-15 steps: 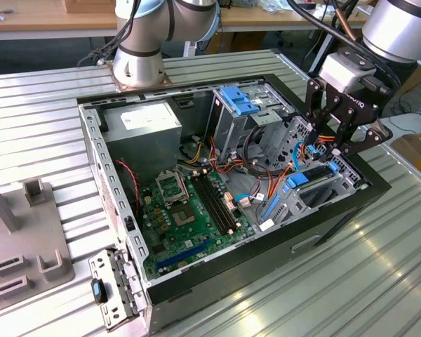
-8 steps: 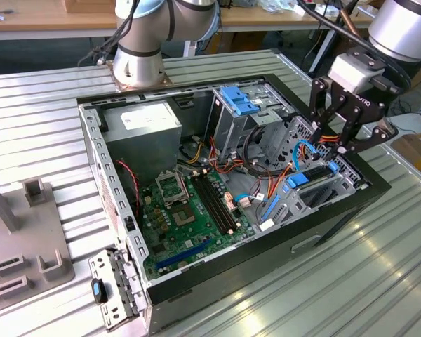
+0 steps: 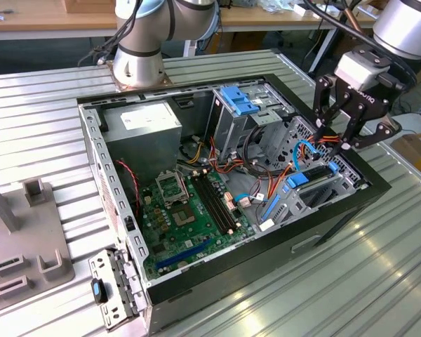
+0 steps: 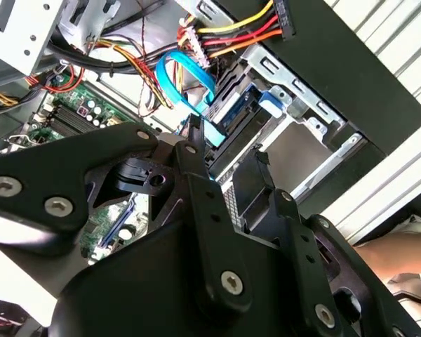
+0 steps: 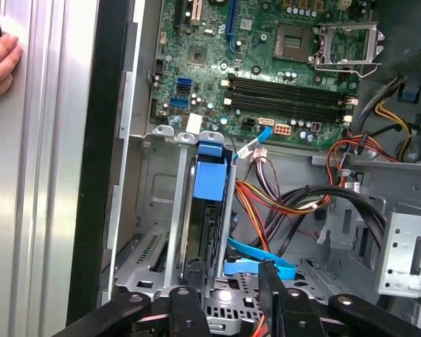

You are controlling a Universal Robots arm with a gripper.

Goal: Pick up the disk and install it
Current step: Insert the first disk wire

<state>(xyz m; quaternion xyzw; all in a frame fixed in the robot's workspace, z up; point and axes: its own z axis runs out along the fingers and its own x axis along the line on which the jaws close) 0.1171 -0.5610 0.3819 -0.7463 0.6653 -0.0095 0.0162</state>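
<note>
the gripper (image 5: 228, 277) hangs right over the drive cage (image 5: 151, 253) at a corner of the open computer case (image 3: 266, 261). its two black fingers (image 5: 191, 281) stand spread apart, one to each side of the slot, pinching nothing that i can see. just below them the disk (image 5: 209, 228) stands on edge inside the cage, down between the metal walls, with its blue tab (image 5: 210, 179) at the end nearer the motherboard (image 5: 266, 56). by my reading the picking up is done and the disk is already in its bay. whether it has clicked fully home, or has any cable plugged in, i cannot tell (a light blue data cable (image 5: 258, 265) loops loose just beside it). of the disk itself little shows: a dark narrow edge with blue plastic along it, the label hidden. beyond the cage lies the green motherboard, and farther off in the exterior view the grey power supply (image 3: 151, 123) sits near the arm's base (image 3: 137, 67).
</note>
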